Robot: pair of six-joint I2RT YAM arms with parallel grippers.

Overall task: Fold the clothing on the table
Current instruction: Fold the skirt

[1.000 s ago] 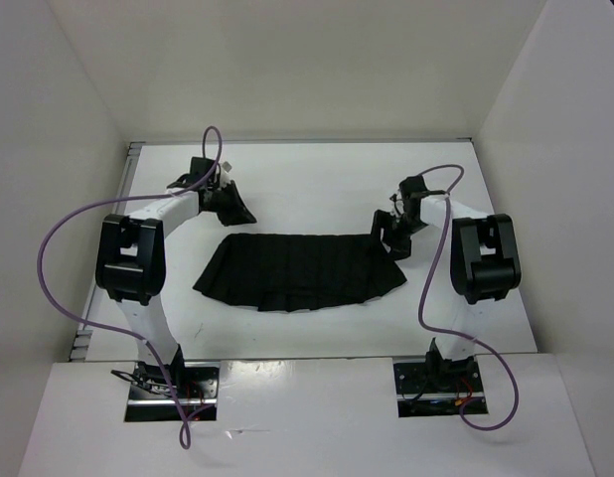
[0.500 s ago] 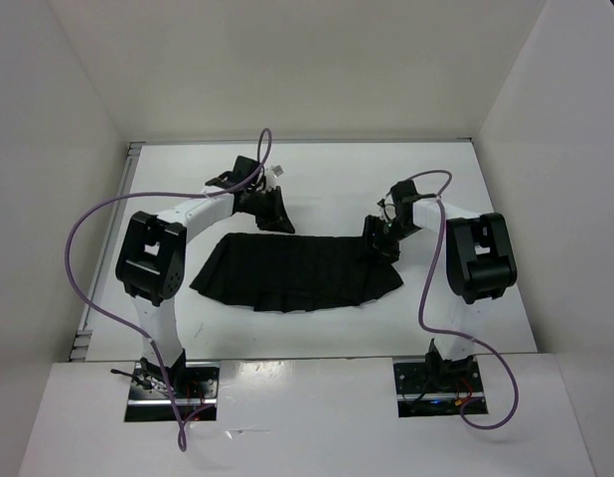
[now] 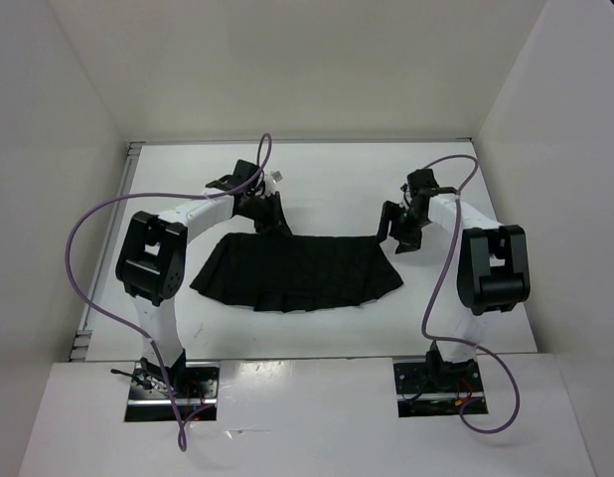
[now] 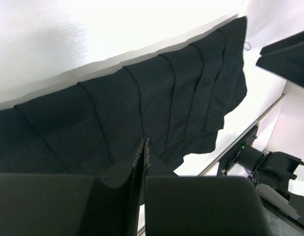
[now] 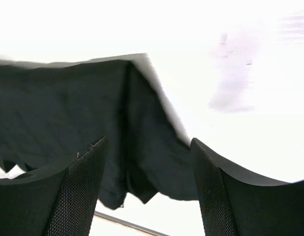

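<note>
One piece of clothing [image 3: 297,270] lies flat in the middle of the white table [image 3: 327,164], black and with pleat ridges running from its far edge to its near edge. The far edge is straight and shorter; the near edge is wider and a little wavy, and both side edges go slanting outwards toward the near side. Bare table is open all around it: a wide band on the far side, a band on the left up to the metal strip [image 3: 131,199], a band on the right, and a narrower band on the near side. White walls [image 3: 287,70] close the table on the left, far and right sides. There are two arms and two claws. The left claw [image 3: 267,214] is at the far edge of the clothing, left of its middle; in the left wrist view its fingers [image 4: 137,162] are pressed together over the pleats, and if they pinch any cloth cannot be told. The right claw [image 3: 398,231] is just at the far right corner of the clothing, and its fingers [image 5: 88,162] stand wide apart with the right edge of the cloth seen between them, holding nothing. Two purple cables [image 3: 83,229] loop above the arms, one for each.
</note>
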